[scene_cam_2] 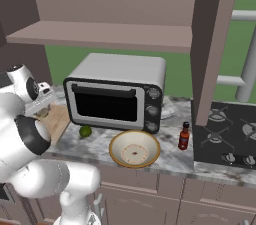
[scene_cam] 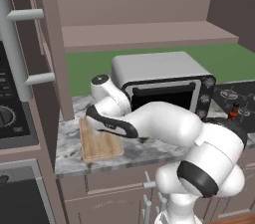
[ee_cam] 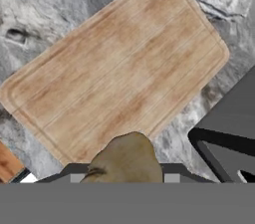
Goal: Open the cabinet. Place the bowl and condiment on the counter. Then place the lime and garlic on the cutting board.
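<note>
Gripping the garlic [ee_cam: 127, 161], the gripper [ee_cam: 124, 180] hangs over the cutting board [ee_cam: 117, 73], its jaws part-closed around the small beige-tan bulb, which sits at 6 o'clock in the hand view with the board's bare wood spread toward 12. In the left base view the board [scene_cam: 99, 146] lies on the desk [scene_cam: 69, 151] under the arm's wrist. From the right base view the lime [scene_cam_2: 85, 131] rests on the marbled stone at about 3 o'clock from the board, just in front of the toaster oven [scene_cam_2: 117, 91], not yet on the wood. The bowl [scene_cam_2: 134, 149] and the condiment [scene_cam_2: 184, 136] already stand on the desk, apart from each other.

Garlic is probably light, papery and slightly crushable, so a gentle squeeze across its widest middle suits it; being round, it may roll when released, which favours a low release near the board's centre.
</note>
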You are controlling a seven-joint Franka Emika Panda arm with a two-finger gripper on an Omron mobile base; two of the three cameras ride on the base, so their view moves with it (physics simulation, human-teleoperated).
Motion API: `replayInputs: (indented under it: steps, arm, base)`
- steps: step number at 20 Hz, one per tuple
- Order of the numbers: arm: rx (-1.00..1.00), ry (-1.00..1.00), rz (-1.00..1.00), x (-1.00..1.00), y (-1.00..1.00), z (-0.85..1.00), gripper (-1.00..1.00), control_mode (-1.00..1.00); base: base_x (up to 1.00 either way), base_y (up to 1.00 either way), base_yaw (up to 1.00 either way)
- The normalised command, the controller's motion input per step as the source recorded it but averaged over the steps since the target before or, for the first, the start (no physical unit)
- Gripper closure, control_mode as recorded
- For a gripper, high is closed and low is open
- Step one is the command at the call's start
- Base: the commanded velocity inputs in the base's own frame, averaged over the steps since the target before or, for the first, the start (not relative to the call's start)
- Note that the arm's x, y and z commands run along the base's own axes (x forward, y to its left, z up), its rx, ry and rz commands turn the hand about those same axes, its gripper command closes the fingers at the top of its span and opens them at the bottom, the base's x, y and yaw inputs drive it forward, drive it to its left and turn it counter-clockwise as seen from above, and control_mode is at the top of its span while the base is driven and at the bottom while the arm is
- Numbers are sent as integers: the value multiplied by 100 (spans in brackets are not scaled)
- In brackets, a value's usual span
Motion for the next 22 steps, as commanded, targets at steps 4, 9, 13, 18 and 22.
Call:
replayInputs:
  steps: [4,9,13,18,22]
  arm:
    - [0,0,0,75,36,-33,100,-100]
    - [0,0,0,53,30,-45,100,-100]
    - [0,0,0,41,15,-52,100,-100]
    - [0,0,0,21,5,-42,100,-100]
    - [0,0,0,1,5,-14,-100,-100]
  base:
    - [0,0,0]
    - [0,0,0]
    - [0,0,0]
    - [0,0,0]
    - [0,0,0]
